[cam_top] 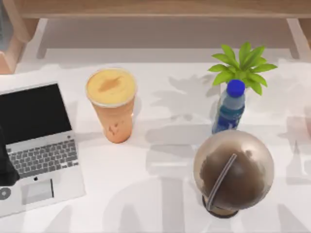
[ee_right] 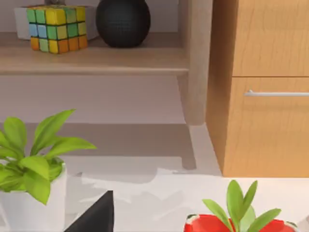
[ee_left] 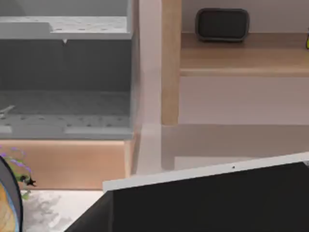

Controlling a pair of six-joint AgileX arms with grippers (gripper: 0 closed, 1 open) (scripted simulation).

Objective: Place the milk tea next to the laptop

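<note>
Two drinks stood on the white table (cam_top: pixel 160 194) in the top view. The milk tea (cam_top: pixel 112 104), a tapered clear cup of orange-tan drink with a yellow-orange sealed top, stood upright just right of the laptop (cam_top: pixel 36 145), near it but not touching. The laptop lay open at the table's left side, its black screen toward the far edge and its grey keyboard and trackpad toward the near edge. A dark piece of the left arm (cam_top: pixel 6 167) reached over the laptop's left edge; how its jaws stood could not be told. A brown globe with a metal arc stood toward the right, well apart from the milk tea. A blue-capped bottle (cam_top: pixel 229 108) stood just behind that globe, with a small green plant (cam_top: pixel 243 65) beyond the bottle.

From the left wrist, the laptop's black screen (ee_left: pixel 207 200) was seen below a wooden shelf, a round, dark-rimmed object (ee_left: pixel 9 203) at one edge. From the right wrist, a potted green plant (ee_right: pixel 31 169), a red pot with leaves (ee_right: pixel 236 217), a coloured puzzle cube (ee_right: pixel 55 26) and a dark round speaker (ee_right: pixel 123 21) were seen; the right arm's jaws could not be told.
</note>
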